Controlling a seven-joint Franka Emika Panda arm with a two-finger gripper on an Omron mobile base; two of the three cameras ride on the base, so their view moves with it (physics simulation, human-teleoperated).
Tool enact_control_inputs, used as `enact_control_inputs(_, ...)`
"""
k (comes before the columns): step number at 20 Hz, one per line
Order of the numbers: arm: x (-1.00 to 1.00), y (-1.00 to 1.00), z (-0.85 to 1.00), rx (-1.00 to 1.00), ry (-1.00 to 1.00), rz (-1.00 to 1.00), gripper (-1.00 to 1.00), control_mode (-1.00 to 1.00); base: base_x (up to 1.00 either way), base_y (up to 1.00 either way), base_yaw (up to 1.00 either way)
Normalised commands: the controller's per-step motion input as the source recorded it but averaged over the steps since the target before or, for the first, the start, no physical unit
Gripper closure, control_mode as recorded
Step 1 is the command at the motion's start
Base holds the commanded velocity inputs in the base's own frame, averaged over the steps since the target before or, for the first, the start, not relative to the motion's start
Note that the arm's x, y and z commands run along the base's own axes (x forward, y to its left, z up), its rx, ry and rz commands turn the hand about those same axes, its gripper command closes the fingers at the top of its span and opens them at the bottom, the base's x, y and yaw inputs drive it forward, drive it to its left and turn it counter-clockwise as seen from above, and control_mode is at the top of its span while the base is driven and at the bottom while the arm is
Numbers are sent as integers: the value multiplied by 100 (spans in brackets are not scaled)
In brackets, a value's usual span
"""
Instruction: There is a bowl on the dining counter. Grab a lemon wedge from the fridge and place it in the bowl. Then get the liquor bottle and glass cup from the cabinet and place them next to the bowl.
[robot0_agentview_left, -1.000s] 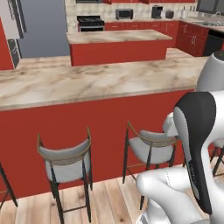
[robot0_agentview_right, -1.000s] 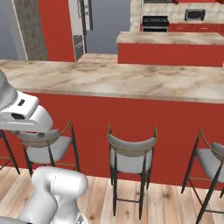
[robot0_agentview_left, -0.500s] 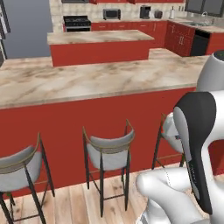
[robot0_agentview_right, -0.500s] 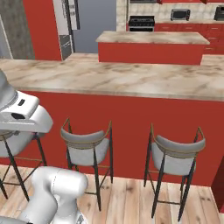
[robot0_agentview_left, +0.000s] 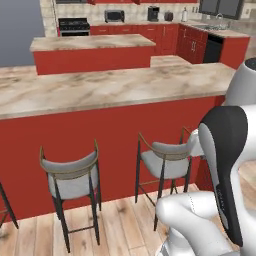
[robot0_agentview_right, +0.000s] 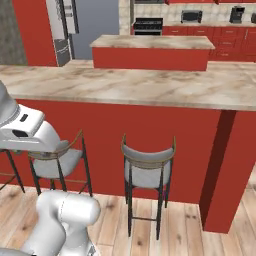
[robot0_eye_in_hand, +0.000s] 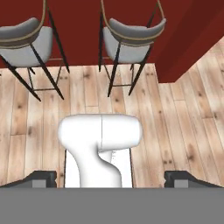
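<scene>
The dining counter (robot0_agentview_left: 115, 87) with its marbled top and plain red front (robot0_agentview_right: 150, 130) runs across both base views, and its top is bare along the stretch I see. The silver-grey fridge (robot0_agentview_right: 62, 30) shows in part at the far left, behind the counter. In the hand view my gripper (robot0_eye_in_hand: 111, 179) points down at the wooden floor, with its fingertips (robot0_eye_in_hand: 40, 177) standing far apart, open and empty. The bowl, lemon wedge, liquor bottle and glass cup are out of view. I cannot tell whether the plain red panel (robot0_agentview_right: 30, 30) left of the fridge is the cabinet.
Grey-seated bar stools (robot0_agentview_left: 70, 172) (robot0_agentview_left: 167, 160) stand against the counter front, also stools (robot0_eye_in_hand: 24, 39) (robot0_eye_in_hand: 131, 37) below the hand. The counter's right end (robot0_agentview_right: 227, 165) is close by. A red island (robot0_agentview_left: 92, 52) and a stove (robot0_agentview_left: 75, 25) lie beyond.
The whole scene has slid left in both base views, so the base has driven right along the counter. The counter's right end has come into view. The gripper stays open.
</scene>
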Motion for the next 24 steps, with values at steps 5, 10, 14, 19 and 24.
enact_control_inputs(5, 0, 0, 0, 0, 0, 0, -100, 100, 0, -100, 0)
enact_control_inputs(10, 0, 0, 0, 0, 0, 0, -100, 100, 1, -100, 0)
enact_control_inputs(14, 0, 0, 0, 0, 0, 0, -100, 100, 6, -100, 0)
enact_control_inputs(19, 0, 0, 0, 0, 0, 0, -100, 100, 14, -100, 0)
enact_control_inputs(24, 0, 0, 0, 0, 0, 0, -100, 100, 27, -100, 0)
